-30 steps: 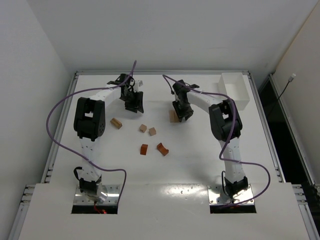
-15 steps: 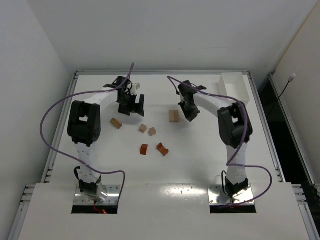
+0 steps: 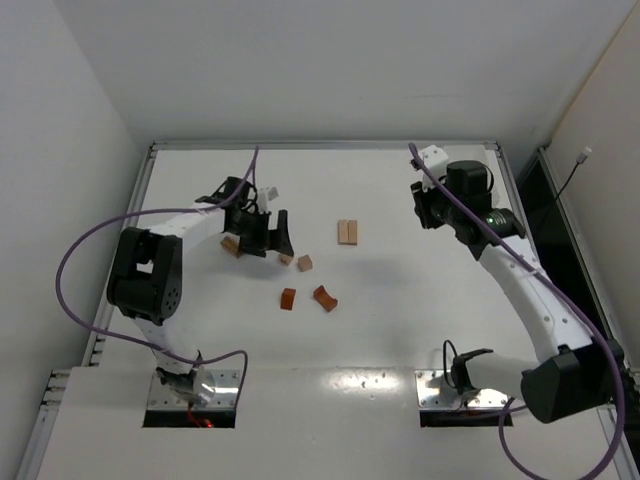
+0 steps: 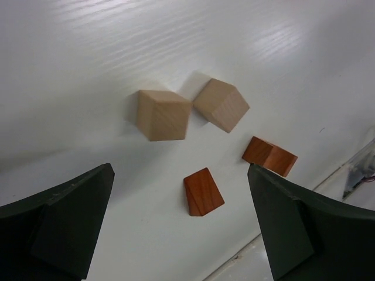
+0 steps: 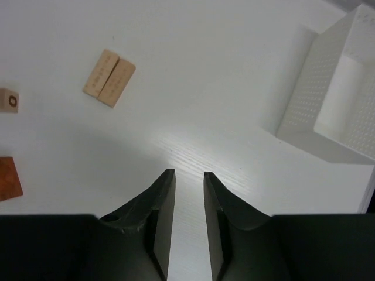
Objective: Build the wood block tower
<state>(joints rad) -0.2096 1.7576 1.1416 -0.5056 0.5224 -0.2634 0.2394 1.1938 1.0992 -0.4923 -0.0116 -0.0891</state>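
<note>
Top view: no tower yet. The wood blocks lie loose, all single height, mid-table (image 3: 380,330). The tan bar (image 3: 347,232) sits alone on the far side, two tan cubes (image 3: 286,258) are close together, two reddish blocks (image 3: 288,298) lie nearer the bases, and one more tan block (image 3: 230,243) is tucked by the left gripper (image 3: 265,240). That gripper is low over the cube cluster with jaws spread wide and nothing in them. The right gripper (image 3: 422,212) is up and well off to the right, away from all the blocks. Left wrist view: the left gripper (image 4: 181,234) has both fingers (image 4: 58,228) at the frame edges, fully apart. The tan cubes (image 4: 163,115) nearly touch corner to corner, and the reddish blocks (image 4: 203,191) are just nearer the camera. All four sit ahead of the fingers, none between the pads. Right wrist view: the right gripper (image 5: 186,225) has a thin slit between its fingers and is empty, over bare table. The tan bar (image 5: 109,77) is upper left and looks like two slats side by side. The white tray (image 5: 328,99) is at right. My read: we're at the first pick on the left side, pre-grasp. Next, centre on a single cube, square the jaws to its faces and drop straight down. The cubes are tight, so a skewed approach could nudge the neighbour.
</note>
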